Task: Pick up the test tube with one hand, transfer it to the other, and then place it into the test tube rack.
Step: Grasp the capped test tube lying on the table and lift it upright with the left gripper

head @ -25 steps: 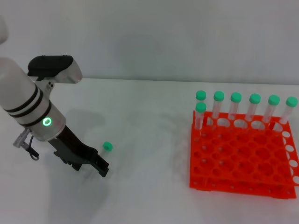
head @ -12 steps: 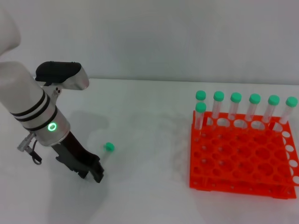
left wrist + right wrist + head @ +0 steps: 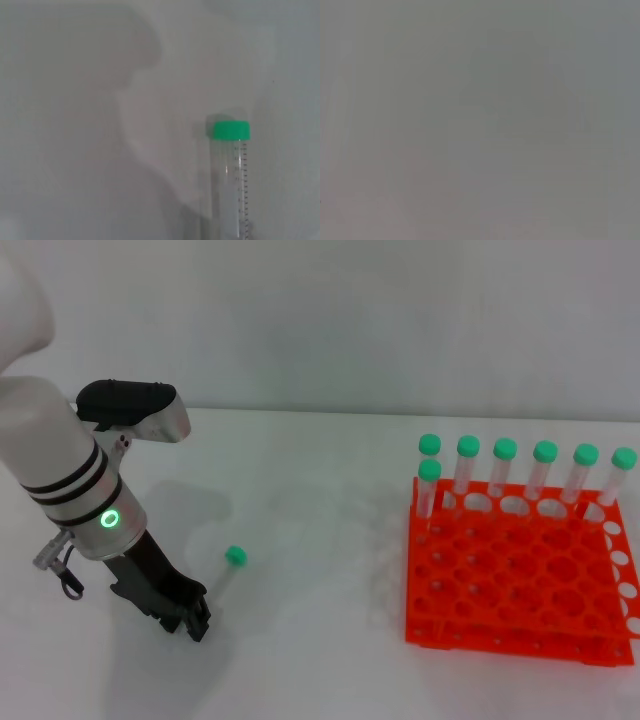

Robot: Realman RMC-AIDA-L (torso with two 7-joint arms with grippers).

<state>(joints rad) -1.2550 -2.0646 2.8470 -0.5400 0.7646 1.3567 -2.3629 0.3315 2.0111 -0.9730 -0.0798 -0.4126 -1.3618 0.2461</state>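
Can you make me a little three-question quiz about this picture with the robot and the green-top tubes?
1. True or false: the loose test tube lies on the white table, outside the orange test tube rack.
2. How many green-capped tubes stand in the rack?
A) four B) seven C) ten
3. Fill in: the arm seen near the loose tube is the robot's ____ arm, with its left claw down by the tube's bottom end.

Key: 1 true. 2 B. 3 left.
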